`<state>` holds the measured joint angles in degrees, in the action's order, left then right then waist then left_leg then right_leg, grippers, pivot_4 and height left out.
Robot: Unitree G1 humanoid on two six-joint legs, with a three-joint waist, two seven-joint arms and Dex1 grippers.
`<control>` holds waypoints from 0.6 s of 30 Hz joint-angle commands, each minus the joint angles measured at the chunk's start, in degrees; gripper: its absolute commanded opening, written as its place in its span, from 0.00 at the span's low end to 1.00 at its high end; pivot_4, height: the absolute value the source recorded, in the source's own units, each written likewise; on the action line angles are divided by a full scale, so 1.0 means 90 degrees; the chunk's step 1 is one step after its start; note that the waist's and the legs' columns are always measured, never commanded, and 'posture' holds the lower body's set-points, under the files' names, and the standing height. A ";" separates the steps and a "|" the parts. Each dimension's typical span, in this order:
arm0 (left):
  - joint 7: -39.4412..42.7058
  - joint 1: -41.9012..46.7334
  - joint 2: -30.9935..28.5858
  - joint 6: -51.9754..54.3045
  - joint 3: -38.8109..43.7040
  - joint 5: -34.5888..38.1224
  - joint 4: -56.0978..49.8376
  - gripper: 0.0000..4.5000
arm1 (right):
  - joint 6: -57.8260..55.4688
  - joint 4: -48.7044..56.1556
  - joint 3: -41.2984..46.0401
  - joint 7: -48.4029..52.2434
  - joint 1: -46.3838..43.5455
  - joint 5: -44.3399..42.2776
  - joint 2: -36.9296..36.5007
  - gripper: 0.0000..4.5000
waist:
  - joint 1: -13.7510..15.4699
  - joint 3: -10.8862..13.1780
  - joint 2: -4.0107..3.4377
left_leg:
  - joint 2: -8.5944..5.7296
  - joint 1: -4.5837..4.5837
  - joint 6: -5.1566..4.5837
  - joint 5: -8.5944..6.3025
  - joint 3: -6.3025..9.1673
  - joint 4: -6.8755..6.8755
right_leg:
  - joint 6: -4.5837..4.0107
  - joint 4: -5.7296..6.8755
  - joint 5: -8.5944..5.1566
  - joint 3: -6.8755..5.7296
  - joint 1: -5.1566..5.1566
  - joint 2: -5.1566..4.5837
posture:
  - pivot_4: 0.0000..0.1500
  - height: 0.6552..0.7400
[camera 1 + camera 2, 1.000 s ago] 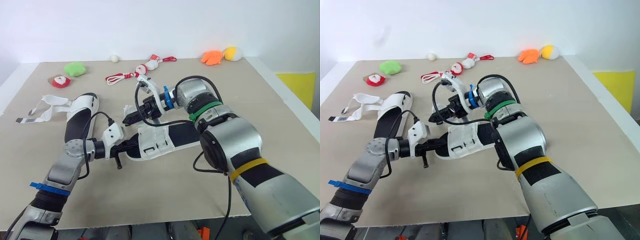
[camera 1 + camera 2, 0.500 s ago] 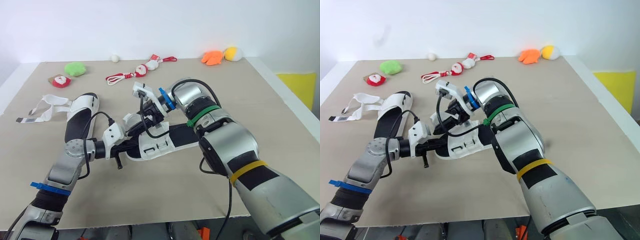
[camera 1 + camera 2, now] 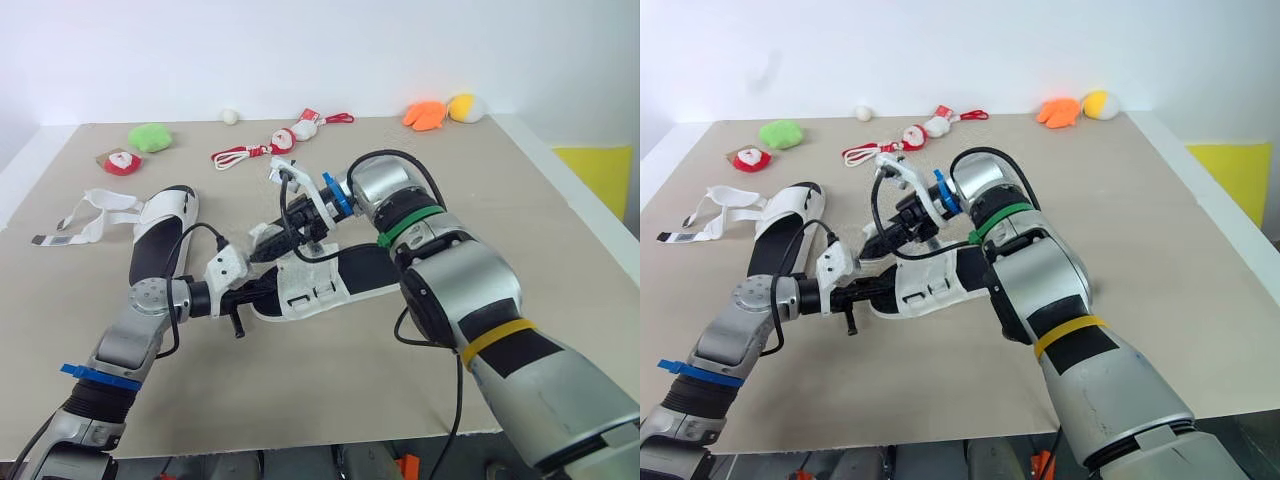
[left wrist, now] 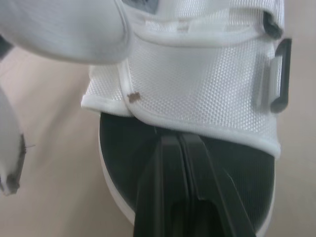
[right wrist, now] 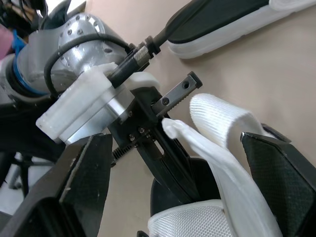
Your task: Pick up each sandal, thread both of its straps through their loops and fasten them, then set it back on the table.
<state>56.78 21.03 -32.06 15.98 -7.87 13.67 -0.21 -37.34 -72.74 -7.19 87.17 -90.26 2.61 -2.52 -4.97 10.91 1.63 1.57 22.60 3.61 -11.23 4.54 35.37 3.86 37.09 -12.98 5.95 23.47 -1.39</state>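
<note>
While the left gripper has its two fingers pressed together at the toe of the sandal, which I judge to be a pinch on the front edge, the right gripper hangs over the same shoe with its fingers spread wide. A loose white strap rises between those spread fingers and touches neither of them. The sandal's heel lies on the table away from the left fingertips.

The step in hand looks like the threading of this first sandal, with the strap not yet gripped. The next move calls for the right fingers to close on the strap near its free end and lead it to the loop on the side of the white upper, just beyond the left fingertips. The second sandal lies well apart from both pairs of fingers, its straps undone.
</note>
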 commanded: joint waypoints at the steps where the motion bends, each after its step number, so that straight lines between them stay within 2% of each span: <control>1: 0.0011 -0.0132 0.0042 0.0125 -0.0327 -0.0236 0.0285 0.00 | -0.0150 0.0167 0.0384 -0.0016 -0.0494 -0.0417 0.0097 0.99 | 0.0002 -0.0001 0.0001 | 0.0000 0.0000 0.0000 0.0000 0.0005 0.0000 | 0.0001 0.0000 -0.0001 -0.0005 -0.0002 0.0000 | 1.00 1.00; 3: 0.0014 -0.0128 0.0040 0.0125 -0.0330 -0.0238 0.0285 0.00 | -0.0177 0.0150 0.0438 -0.0092 -0.0530 -0.0478 0.0098 0.88 | 0.0005 -0.0004 0.0007 | 0.0000 0.0000 0.0000 0.0000 0.0010 0.0001 | 0.0001 0.0000 -0.0003 -0.0010 -0.0006 -0.0001 | 1.00 1.00; 7: 0.0022 -0.0110 0.0036 0.0114 -0.0331 -0.0242 0.0311 0.00 | -0.0058 0.0170 0.0323 -0.0121 -0.0481 -0.0403 0.0088 0.59 | 0.0006 -0.0005 0.0008 | 0.0000 0.0001 0.0000 0.0000 0.0013 0.0005 | 0.0001 0.0000 -0.0002 -0.0012 -0.0007 -0.0001 | 1.00 1.00; 12: 0.0023 -0.0088 0.0047 0.0081 -0.0343 -0.0251 0.0350 0.00 | 0.0457 0.0264 0.0081 -0.0269 -0.0266 -0.0187 0.0069 0.15 | 0.0007 -0.0005 0.0008 | 0.0000 0.0002 0.0000 0.0000 0.0016 0.0005 | 0.0001 0.0000 -0.0002 -0.0015 -0.0007 -0.0001 | 1.00 1.00; 13: 0.0023 -0.0083 0.0052 0.0074 -0.0349 -0.0253 0.0356 0.00 | 0.0548 0.0287 0.0062 -0.0274 -0.0229 -0.0186 0.0062 0.02 | 0.0007 -0.0005 0.0008 | 0.0000 0.0002 0.0000 0.0000 0.0016 0.0005 | 0.0001 0.0001 -0.0002 -0.0015 -0.0007 -0.0001 | 1.00 1.00; 18: 0.0025 -0.0061 0.0066 0.0044 -0.0361 -0.0259 0.0390 0.00 | 0.0621 0.0354 0.0040 -0.0038 -0.0183 -0.0234 -0.0011 0.01 | 0.0007 -0.0005 0.0008 | 0.0000 0.0002 0.0000 0.0000 0.0016 0.0005 | 0.0001 0.0002 -0.0002 -0.0016 -0.0007 -0.0001 | 1.00 1.00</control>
<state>56.89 21.48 -31.75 15.13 -8.12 13.65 1.12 -32.42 -72.04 -6.55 85.38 -91.05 0.81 -2.23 -4.91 10.86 1.70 1.57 22.61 3.61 -11.23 4.69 35.41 3.87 37.12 -13.00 5.81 23.40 -1.39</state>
